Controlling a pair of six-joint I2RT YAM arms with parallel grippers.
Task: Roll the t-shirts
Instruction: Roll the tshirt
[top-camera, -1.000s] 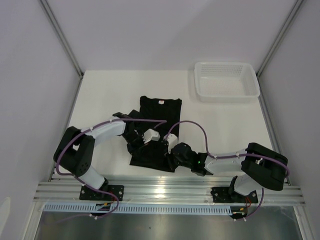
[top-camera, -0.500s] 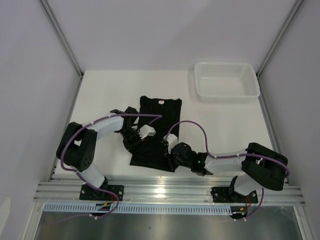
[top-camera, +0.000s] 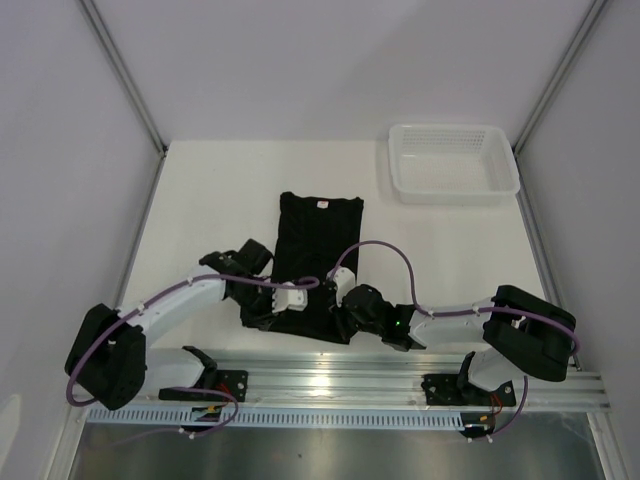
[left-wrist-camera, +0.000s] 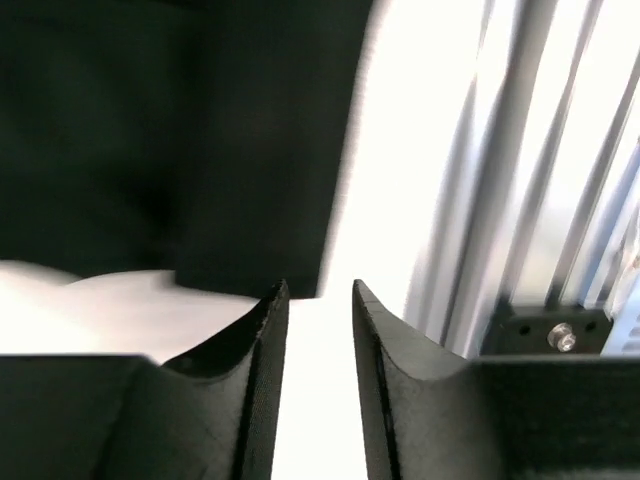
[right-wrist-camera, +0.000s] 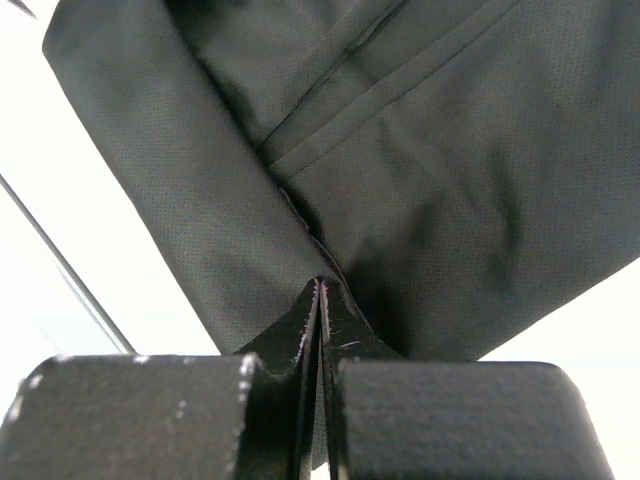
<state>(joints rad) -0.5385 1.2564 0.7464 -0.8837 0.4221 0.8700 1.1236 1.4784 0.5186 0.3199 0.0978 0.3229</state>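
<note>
Table (top-camera: 200, 190) with black t-shirt (top-camera: 318, 235) flat near its centre, collar far; basket (top-camera: 455, 196) far right, well apart. Right gripper (right-wrist-camera: 320, 282) clamped tight on the near hem; left gripper (left-wrist-camera: 320, 290) slightly parted, empty, beside the near left corner. Probable fault: skewed roll, from one-sided grip.

1. Plain pale walls (top-camera: 330, 60) close in the back and both sides, evenly lit.
2. A metal strut (top-camera: 122, 72) climbs each rear corner.
3. A white table (top-camera: 220, 190) fills the middle.
4. An aluminium rail (top-camera: 340, 380) lines its near edge, with a slotted white duct (top-camera: 300, 415) just below and grey floor (top-camera: 330, 450) beneath.
</note>
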